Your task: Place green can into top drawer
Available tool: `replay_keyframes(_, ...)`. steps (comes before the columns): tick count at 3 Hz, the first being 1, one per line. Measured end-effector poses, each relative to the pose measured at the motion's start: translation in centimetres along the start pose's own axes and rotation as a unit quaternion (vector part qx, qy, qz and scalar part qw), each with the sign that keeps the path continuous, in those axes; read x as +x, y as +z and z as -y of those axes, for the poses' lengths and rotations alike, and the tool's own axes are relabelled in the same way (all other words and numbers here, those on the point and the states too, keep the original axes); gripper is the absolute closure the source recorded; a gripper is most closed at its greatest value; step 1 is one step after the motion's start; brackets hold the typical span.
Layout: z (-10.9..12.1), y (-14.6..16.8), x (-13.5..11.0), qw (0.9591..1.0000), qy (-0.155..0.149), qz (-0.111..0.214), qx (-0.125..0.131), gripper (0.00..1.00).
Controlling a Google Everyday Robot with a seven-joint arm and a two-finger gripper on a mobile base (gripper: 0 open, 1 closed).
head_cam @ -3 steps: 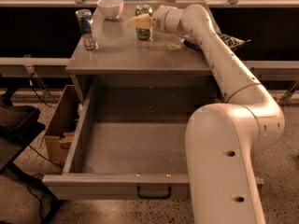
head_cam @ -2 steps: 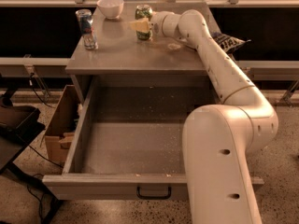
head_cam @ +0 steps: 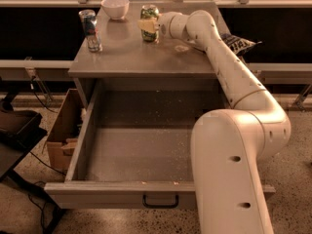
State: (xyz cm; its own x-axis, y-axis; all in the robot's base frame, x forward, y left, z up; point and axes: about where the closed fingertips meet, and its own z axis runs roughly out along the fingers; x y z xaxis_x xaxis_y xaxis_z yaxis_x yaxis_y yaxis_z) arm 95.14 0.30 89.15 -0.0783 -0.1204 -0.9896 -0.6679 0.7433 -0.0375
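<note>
The green can point(head_cam: 150, 12) stands upright at the back middle of the grey cabinet top point(head_cam: 131, 55). My gripper point(head_cam: 147, 27) reaches in from the right and is right at the can, overlapping its lower front. The arm stretches from the lower right across the cabinet. The top drawer point(head_cam: 117, 194) is pulled wide open below the cabinet top, and its inside is bare. Its dark handle point(head_cam: 160, 202) sits in the middle of the front panel.
A taller blue-red-silver can point(head_cam: 90, 29) stands at the left of the cabinet top, with a white bowl point(head_cam: 115, 7) behind it. A dark snack bag point(head_cam: 239, 44) lies at the right edge. A cardboard box point(head_cam: 61, 138) sits on the floor left of the drawer.
My gripper has stayed at the green can and closed most of the way. The can and the drawer have not moved.
</note>
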Motion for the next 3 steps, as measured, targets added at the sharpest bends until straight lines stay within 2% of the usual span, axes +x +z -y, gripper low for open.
replay_keyframes(1,0.0,0.0,0.0,1.0,0.0,0.0,0.0,0.95)
replay_keyframes(2,-1.6,-1.8,-3.0,0.9996,0.001,0.024,-0.018,1.0)
replay_keyframes(3,-3.4,-7.3,-7.7,0.9976,-0.007,0.065,-0.024,1.0)
